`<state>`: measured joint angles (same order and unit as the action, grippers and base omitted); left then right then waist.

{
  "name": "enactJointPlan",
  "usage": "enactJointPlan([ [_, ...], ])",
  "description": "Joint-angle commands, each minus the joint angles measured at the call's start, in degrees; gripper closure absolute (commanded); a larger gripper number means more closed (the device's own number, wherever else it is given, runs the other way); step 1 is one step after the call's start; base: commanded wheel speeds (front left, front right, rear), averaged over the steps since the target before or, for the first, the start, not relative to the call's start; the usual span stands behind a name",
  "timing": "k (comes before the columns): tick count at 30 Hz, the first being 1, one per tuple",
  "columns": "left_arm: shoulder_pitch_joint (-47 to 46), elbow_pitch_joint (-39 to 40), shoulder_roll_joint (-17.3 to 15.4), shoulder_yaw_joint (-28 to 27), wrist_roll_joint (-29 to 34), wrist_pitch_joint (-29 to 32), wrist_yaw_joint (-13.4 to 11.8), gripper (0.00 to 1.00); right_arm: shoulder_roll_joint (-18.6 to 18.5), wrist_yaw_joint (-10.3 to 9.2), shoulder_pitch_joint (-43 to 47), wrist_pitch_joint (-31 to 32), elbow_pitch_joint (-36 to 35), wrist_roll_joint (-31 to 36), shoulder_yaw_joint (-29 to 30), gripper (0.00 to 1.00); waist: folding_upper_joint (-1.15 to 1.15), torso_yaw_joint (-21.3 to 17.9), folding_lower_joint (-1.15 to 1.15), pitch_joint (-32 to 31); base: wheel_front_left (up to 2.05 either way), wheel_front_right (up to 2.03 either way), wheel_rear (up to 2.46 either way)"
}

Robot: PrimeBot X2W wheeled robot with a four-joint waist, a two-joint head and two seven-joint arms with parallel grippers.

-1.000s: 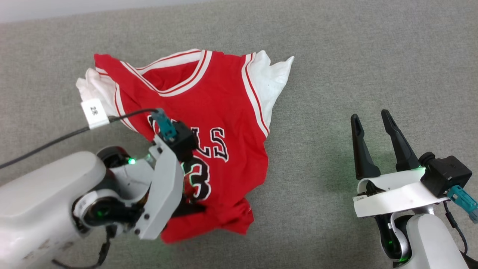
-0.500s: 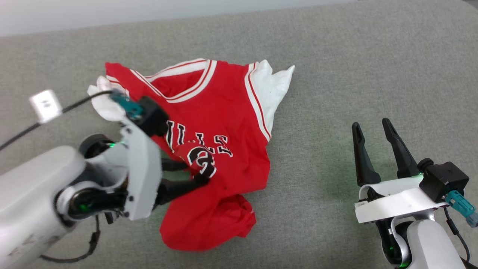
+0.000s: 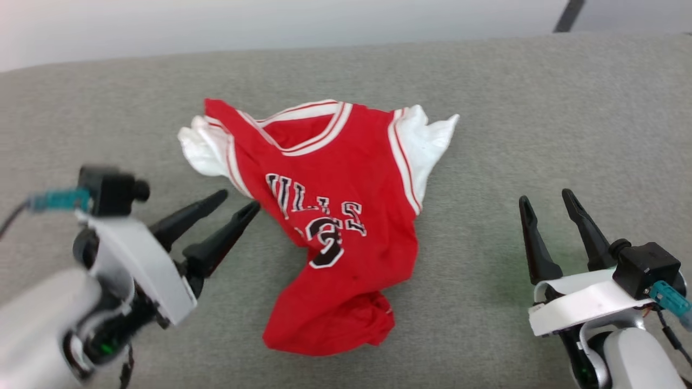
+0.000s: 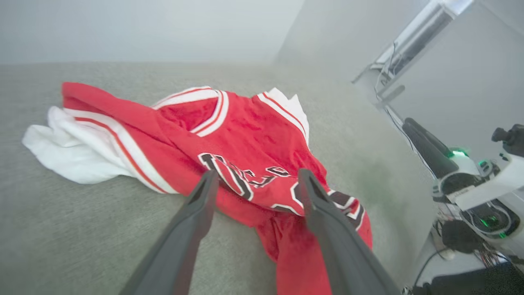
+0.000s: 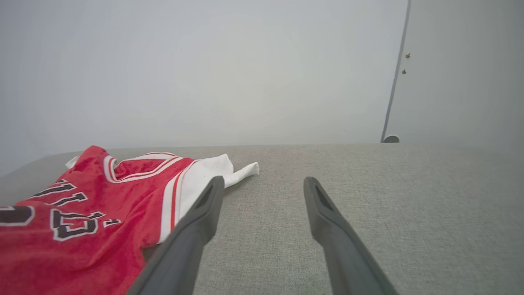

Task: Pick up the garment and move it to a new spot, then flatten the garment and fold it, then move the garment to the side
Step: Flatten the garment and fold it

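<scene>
Grey woven surface (image 3: 513,92), wide and flat, under everything. Pale wall (image 3: 216,21) behind its far edge.

The garment (image 3: 351,178), red, crumpled near the middle of that surface, chest side up, neck toward the far edge. Not flat: creased across the chest, lower hem (image 3: 335,329) bunched into a rumpled heap at the near end. White short sleeves (image 3: 432,135) out at both shoulders, each wrinkled. White-and-red striped trim (image 3: 311,129) round the V of the neck and down the armholes.

Left gripper (image 3: 240,198) low at the left, aimed at the garment, tips right at its left edge; contact or none not clear. Fingers spread wide, nothing between them. Somewhat blurred in the head view. From the left wrist view, chest print framed between the two dark fingers.

Right gripper (image 3: 545,195) low at the right, well apart from the garment, over bare grey surface. Fingers likewise spread wide, empty.

Lettering (image 3: 319,202) on the chest: black, white-edged, arched, readable roughly as "ULLS", bent by folds, start lost in a crease. Below it a large digit (image 3: 327,246), same black with white edge, crushed by a fold, most like a 3, not cleanly legible.

Black camera block (image 3: 646,267) on the right wrist, teal plug (image 3: 667,297) at its side.
</scene>
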<state>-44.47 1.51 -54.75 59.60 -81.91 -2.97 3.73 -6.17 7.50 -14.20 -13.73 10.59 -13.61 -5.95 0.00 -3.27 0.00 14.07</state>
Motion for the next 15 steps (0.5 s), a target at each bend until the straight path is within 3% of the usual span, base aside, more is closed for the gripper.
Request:
enactJointPlan([
  [1, 1.90, -0.34, 0.50, -0.36, 0.83, -2.70, -0.81, 0.00, -0.80, -0.02, 0.68, 0.83, 0.04, -0.02, -0.13, 0.00, 0.00, 1.71, 0.00, -0.96, 0.00, 0.00, 0.00],
  [6, 7.77, -1.17, 2.94, -2.14, 7.07, -11.63, -6.33, 0.00, -5.06, -0.02, -2.34, 8.88, 0.48, -0.39, -1.13, 0.00, 0.00, 4.83, 0.00, -1.50, 0.00, 0.00, 0.00],
  [9, 11.74, -1.02, 6.67, -8.76, 12.49, -12.22, -9.30, 0.00, -8.94, -0.02, -5.39, 16.94, 1.04, -1.18, -2.94, 0.00, 0.00, 7.47, 0.00, -1.31, 0.00, 0.00, 0.00],
  [13, 19.84, -1.75, 13.38, -21.37, 21.60, -12.12, -9.36, 0.00, -15.34, -0.03, -11.23, 28.39, 1.60, -4.15, -5.95, 0.00, 0.00, 11.14, 0.00, -0.11, 0.00, 0.00, 0.00],
  [15, 22.99, -2.63, 16.91, -25.23, 25.54, -12.13, -7.97, 0.00, -18.18, 0.00, -14.62, 33.05, 1.54, -6.18, -8.51, 0.00, 0.00, 13.07, 0.00, 0.52, 0.00, 0.00, 0.00],
])
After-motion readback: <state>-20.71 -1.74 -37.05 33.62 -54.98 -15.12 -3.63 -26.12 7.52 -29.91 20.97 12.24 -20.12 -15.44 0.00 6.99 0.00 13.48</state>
